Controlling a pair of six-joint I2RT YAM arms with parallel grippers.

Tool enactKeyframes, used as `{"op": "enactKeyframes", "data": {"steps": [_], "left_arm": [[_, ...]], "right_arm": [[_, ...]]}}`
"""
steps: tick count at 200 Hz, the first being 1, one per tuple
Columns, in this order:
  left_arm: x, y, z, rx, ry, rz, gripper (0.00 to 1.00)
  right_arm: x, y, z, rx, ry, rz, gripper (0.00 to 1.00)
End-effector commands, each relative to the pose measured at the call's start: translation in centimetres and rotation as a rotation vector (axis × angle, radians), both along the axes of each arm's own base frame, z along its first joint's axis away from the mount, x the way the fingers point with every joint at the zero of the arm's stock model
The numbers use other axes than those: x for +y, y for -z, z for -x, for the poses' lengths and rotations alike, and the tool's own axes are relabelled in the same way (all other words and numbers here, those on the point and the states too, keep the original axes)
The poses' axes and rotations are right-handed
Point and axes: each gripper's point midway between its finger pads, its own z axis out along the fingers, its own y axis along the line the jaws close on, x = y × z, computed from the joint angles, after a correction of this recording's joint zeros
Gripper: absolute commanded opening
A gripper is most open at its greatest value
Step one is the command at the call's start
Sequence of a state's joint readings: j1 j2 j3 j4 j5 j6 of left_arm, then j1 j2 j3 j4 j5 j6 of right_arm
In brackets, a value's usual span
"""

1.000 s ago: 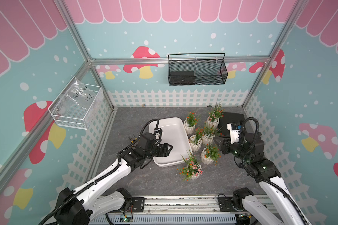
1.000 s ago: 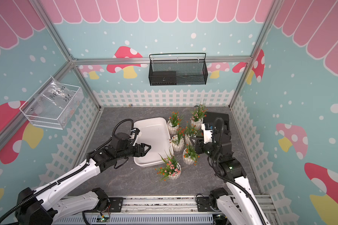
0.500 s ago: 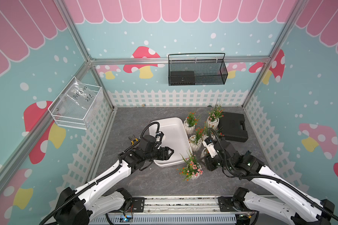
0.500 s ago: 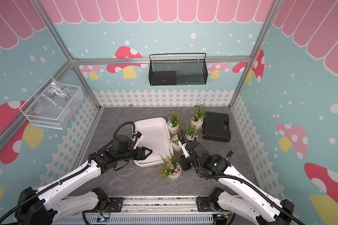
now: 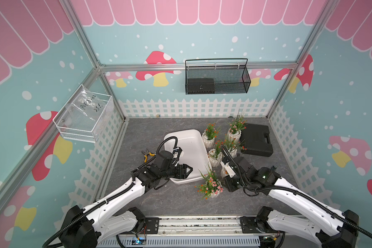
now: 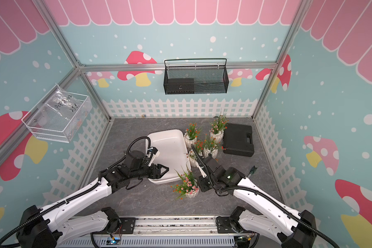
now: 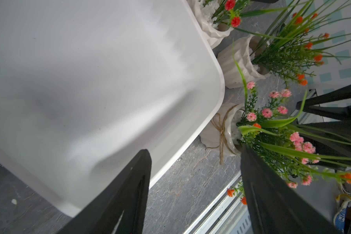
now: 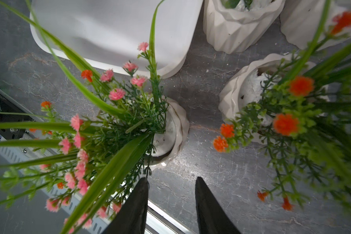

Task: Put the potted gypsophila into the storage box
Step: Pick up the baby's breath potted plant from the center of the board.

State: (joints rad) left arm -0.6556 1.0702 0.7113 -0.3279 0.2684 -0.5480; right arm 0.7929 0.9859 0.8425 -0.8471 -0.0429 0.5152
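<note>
The white storage box (image 5: 189, 148) (image 6: 170, 148) lies empty mid-floor. Several potted gypsophila stand on the floor along its right side, among them one at the back (image 5: 209, 137) and a pink-flowered one (image 5: 211, 187) (image 6: 188, 186) off the box's near right corner. My left gripper (image 5: 188, 170) (image 7: 195, 151) hovers open over the box's near edge, and that twine-tied pink pot (image 7: 221, 129) sits just ahead of its fingertips. My right gripper (image 8: 171, 180) is open and empty, pointing down at bare floor just short of the pink pot (image 8: 174, 129). An orange-flowered pot (image 8: 237, 97) stands beside it.
A black hard case (image 5: 256, 139) lies right of the pots. Yellow-handled pliers (image 5: 147, 154) lie left of the box. A black wire basket (image 5: 216, 79) hangs on the back wall and a clear bin (image 5: 84, 117) on the left wall. A metal rail (image 5: 191, 223) runs along the front.
My right arm has swung from beside the black case forward and down, next to the pink-flowered pot. My left gripper has shifted slightly toward the box's near edge.
</note>
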Motion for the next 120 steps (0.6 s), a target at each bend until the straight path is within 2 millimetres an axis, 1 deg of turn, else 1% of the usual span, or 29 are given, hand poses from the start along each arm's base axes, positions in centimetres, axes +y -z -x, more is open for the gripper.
{"op": "enactKeyframes", "data": {"steps": [1,30,60,100,120], "left_arm": [[-0.1,-0.3,0.3,-0.022,0.01,0.001,0.71],[-0.1,0.1,0.4,-0.02,0.012,-0.022,0.71],[0.4,0.3,0.3,-0.024,-0.013,-0.042,0.71],[0.4,0.3,0.5,-0.032,-0.011,-0.042,0.71],[0.3,0.3,0.6,-0.033,-0.008,-0.045,0.71]], "right_arm": [[0.2,1.1,0.7,0.033,-0.026,0.003,0.41],[0.9,1.8,0.5,0.046,-0.038,-0.015,0.39],[1.1,2.5,0.2,0.056,-0.043,-0.012,0.37],[0.9,2.9,-0.7,0.057,-0.013,-0.025,0.3],[1.1,3.3,-0.9,0.07,-0.018,-0.043,0.29]]}}
